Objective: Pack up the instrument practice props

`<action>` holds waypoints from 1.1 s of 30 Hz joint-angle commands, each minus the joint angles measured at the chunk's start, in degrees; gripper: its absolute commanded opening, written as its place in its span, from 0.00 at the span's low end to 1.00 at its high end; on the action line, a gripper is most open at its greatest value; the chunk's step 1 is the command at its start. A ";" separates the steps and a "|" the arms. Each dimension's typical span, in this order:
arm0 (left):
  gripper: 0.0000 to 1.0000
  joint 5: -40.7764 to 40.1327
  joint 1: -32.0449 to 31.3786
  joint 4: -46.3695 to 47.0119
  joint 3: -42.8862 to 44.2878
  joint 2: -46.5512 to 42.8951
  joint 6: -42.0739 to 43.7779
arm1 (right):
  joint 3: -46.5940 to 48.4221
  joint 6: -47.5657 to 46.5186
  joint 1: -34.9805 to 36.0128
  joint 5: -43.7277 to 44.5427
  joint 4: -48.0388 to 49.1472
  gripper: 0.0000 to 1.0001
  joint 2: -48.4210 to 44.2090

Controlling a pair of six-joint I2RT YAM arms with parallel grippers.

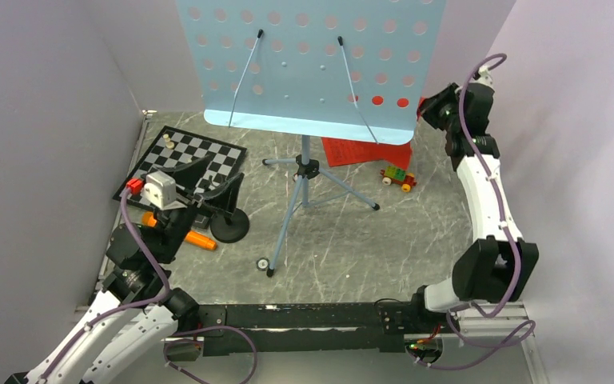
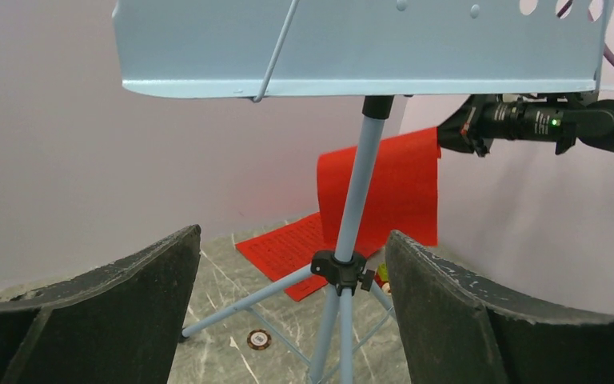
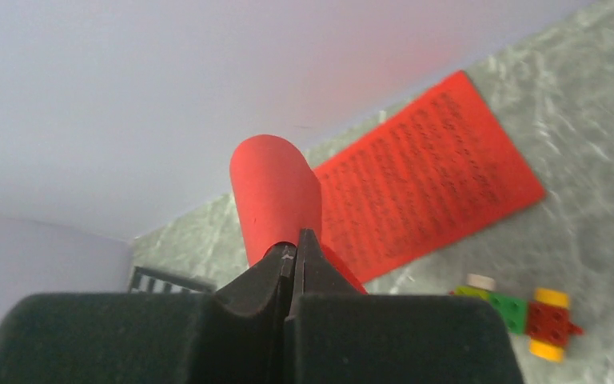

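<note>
With its jaws clamped on a red music sheet above the far right corner of the table, the right gripper could have snagged it on the desk of the light-blue music stand and dropped it, while the left gripper stood with jaws wide apart by the left edge

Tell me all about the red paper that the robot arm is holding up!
The red paper is a thin sheet; no print shows on the side in view. The right gripper is shut on it near its top, so it hangs bowed above the grey table, behind the blue music stand. A second red sheet lies flat below it.
</note>
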 commanded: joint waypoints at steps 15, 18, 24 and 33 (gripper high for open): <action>0.89 -1.17 0.14 -2.82 -3.04 2.17 -4.49 | 8.12 12.48 -8.13 -18.06 2.34 0.00 34.29; 0.89 -1.30 0.10 -2.94 -3.37 2.13 -4.81 | 8.42 10.52 -8.12 -18.14 1.91 0.00 33.43; 0.89 -0.91 0.09 -2.54 -4.17 1.34 -5.99 | 5.47 13.05 -6.80 -20.90 7.17 0.00 32.01; 0.89 -2.00 0.12 -4.74 -5.33 -1.53 -6.32 | 8.00 13.48 1.03 -17.44 7.84 0.00 35.72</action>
